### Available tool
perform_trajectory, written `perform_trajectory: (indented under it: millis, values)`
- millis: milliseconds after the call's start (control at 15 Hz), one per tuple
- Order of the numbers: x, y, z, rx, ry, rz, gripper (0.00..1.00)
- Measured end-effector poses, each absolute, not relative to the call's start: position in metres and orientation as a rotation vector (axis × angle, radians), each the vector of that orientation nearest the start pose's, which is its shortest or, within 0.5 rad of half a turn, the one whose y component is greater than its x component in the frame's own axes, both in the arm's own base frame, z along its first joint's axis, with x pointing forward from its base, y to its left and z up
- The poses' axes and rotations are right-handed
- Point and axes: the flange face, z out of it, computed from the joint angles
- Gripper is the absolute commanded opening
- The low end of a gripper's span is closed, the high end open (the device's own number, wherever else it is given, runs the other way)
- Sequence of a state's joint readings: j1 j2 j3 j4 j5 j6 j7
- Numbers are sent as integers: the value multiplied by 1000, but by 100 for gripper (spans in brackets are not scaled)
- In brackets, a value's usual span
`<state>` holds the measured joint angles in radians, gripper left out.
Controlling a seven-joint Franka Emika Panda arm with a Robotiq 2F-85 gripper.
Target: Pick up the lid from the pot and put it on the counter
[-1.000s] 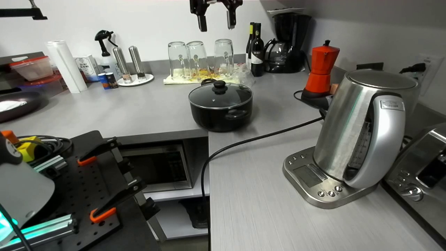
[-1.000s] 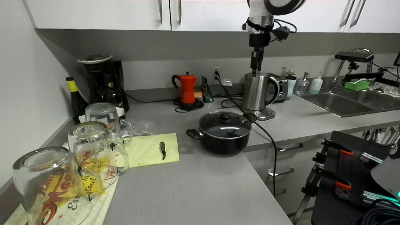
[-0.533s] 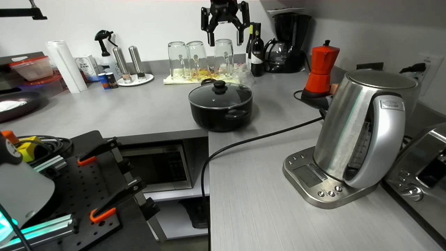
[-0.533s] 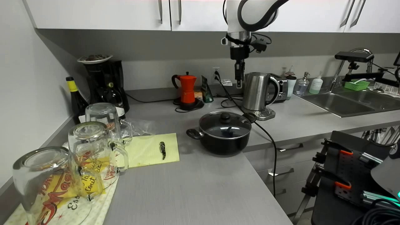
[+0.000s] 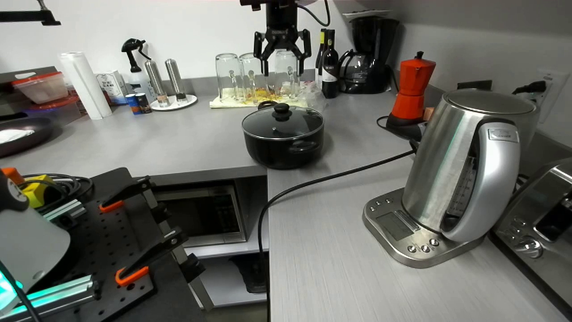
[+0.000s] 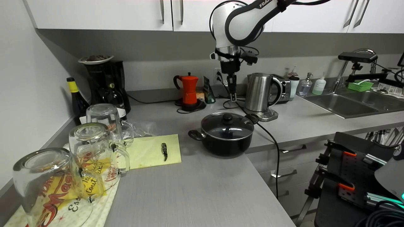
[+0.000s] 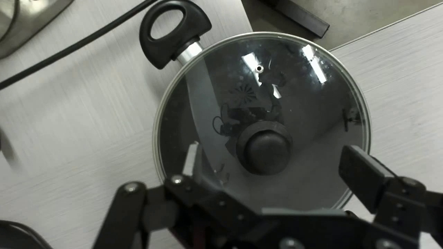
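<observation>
The fingers [image 7: 360, 180] stand wide apart with nothing between them, hanging above the pot [image 6: 225, 146] and clear of it in both exterior views. In the wrist view the knob [image 7: 268, 152] shows about midway between the two tips, so the next move probably calls for a straight descent. If that descent drifts off the pot's centre, one tip could land on the glass and tilt or shove the lid [image 7: 308, 135] instead of straddling the knob. Going too low could press both tips on the glass; closing too high might catch only the knob's rounded top, which looks smooth enough to slip on the way up.

The lid rests on top of the pot and looks seated and level. It is a round, shallow dome of smoky see-through glass, with a thin pale metal rim [image 7: 266, 33], a small vent [image 7: 259, 68] and bright light reflections.

Farther out, a handle [image 7: 193, 24] juts from the pot's side, and a black cord [image 7: 71, 48] runs near it over the tabletop [image 6: 176, 195]. A lid set down on that cord beside the pot might rock; carried towards the glass mugs [image 6: 94, 145], apart from the pot, it could knock them.
</observation>
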<state>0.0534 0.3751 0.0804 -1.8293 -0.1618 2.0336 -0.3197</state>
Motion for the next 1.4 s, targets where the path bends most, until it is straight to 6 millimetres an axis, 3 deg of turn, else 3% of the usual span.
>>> perform_trajectory:
  millis: [267, 667, 1400]
  values:
    - [614, 88, 289, -3066, -939, 353, 100]
    - [620, 89, 254, -3006, -1027, 422, 100]
    - [641, 92, 234, -2910, -1194, 497, 100]
